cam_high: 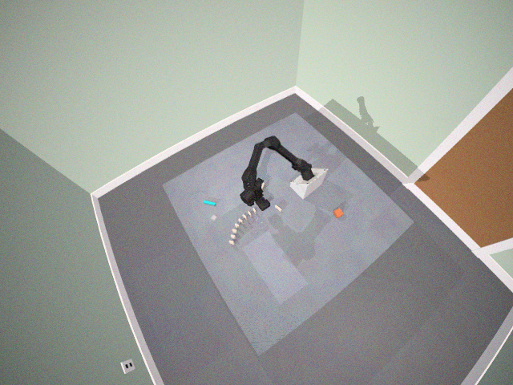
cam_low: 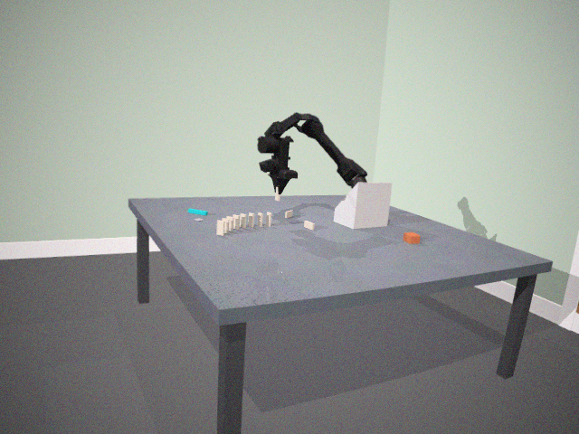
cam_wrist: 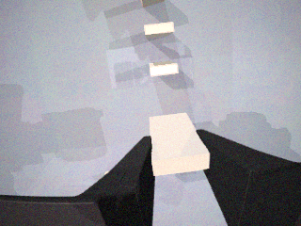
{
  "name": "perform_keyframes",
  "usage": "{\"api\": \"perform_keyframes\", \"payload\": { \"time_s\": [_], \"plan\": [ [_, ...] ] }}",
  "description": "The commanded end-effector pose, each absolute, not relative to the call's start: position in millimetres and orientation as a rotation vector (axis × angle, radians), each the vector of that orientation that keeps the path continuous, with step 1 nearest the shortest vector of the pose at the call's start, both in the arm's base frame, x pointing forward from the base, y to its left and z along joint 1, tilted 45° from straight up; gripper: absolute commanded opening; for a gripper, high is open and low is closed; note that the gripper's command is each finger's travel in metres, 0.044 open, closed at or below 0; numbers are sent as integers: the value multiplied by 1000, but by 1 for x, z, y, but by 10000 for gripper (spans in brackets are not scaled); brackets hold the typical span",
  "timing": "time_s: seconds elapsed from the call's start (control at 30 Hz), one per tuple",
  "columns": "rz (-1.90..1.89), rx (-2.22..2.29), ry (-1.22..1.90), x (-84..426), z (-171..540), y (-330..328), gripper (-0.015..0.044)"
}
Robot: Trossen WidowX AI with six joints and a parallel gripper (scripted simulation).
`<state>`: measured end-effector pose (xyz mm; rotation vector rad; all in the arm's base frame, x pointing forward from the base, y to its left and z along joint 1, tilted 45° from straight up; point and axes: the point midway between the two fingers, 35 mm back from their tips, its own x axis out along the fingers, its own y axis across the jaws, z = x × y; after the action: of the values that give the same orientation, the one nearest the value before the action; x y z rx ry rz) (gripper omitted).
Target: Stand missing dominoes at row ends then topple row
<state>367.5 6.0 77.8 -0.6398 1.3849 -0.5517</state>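
Observation:
My gripper [cam_low: 279, 190] is shut on a cream domino [cam_low: 277, 197] [cam_wrist: 176, 141], held upright in the air above the table. Several cream dominoes stand in a curved row; one end domino [cam_high: 231, 242] [cam_low: 220, 228] is at the left, and the other end domino [cam_high: 254, 210] [cam_low: 269, 219] [cam_wrist: 164, 70] is nearest the gripper. In the wrist view the row runs up from the held domino, with a gap between. One loose domino [cam_high: 277, 208] [cam_low: 308, 225] lies right of the row. Another loose domino [cam_high: 262, 185] [cam_low: 289, 213] lies farther back, partly hidden by the gripper in the top view.
A cyan bar [cam_high: 209, 203] [cam_low: 197, 212] and a small pale tile [cam_high: 213, 216] [cam_low: 198, 219] lie left of and behind the row. A white angular block [cam_high: 305, 189] [cam_low: 374, 205] stands by the arm's base. An orange block [cam_high: 338, 212] [cam_low: 412, 238] lies at the right.

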Motion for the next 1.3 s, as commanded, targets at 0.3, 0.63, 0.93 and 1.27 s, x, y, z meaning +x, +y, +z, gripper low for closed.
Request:
{"api": "perform_keyframes", "payload": {
  "time_s": [0.3,0.63,0.93,1.27],
  "plan": [
    [-562,-651,1393,372,21,-55,107],
    [-565,-654,1393,370,12,-66,107],
    [-565,-654,1393,370,12,-66,186],
    [-565,-654,1393,370,12,-66,440]
  ]
}}
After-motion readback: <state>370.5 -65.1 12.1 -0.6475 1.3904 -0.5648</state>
